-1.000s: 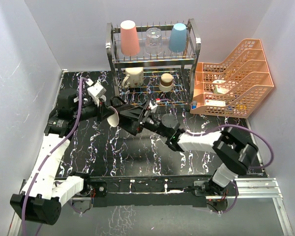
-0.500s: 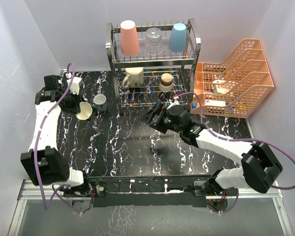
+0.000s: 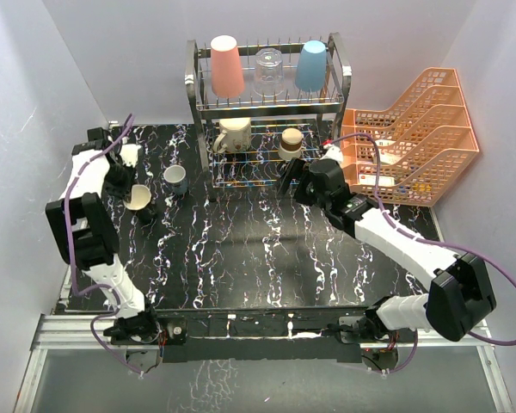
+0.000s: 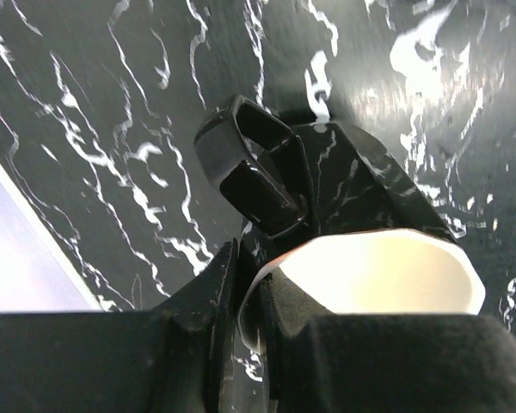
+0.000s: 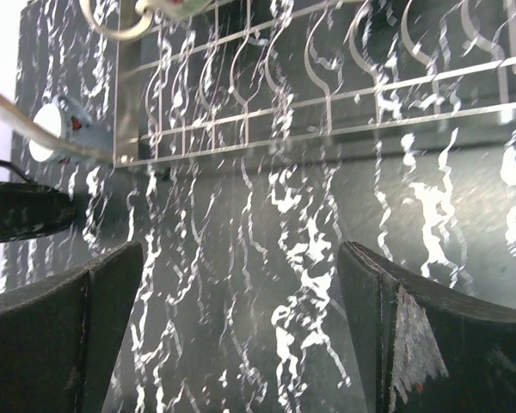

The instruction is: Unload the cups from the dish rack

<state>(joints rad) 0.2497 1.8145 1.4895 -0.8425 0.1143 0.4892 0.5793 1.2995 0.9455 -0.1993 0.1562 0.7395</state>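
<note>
**Cups, seven; count by location.**

- On the dish rack [image 3: 267, 109], middle of the bench's far edge, five cups.
  - Upper tier, mouths down: pink tumbler [image 3: 226, 66], clear glass [image 3: 269, 71], blue tumbler [image 3: 311, 66].
  - Lower tier: cream mug [image 3: 234, 135], brown cup [image 3: 291, 144].
- Off the rack, two cups, both toward the far left corner.
  - Grey cup [image 3: 175, 179]: upright on the bench, just left of the rack.
  - Black cup [image 3: 138, 198]: near the left edge, tilted, cream inside showing. The left gripper [image 4: 251, 297] has it, fingers pinched on the rim wall beside the handle. Whether its base rests on the bench cannot be told.
- Right gripper [image 5: 241, 327]: fingers spread wide, nothing between them, in front of the lower tier near the brown cup.
- Orange trays [image 3: 430, 163]: far right corner, no part in the task.

**Progress, as judged:** one cup delivered, one being set down, five to unload. The lower tier looks likely to come next.
</note>
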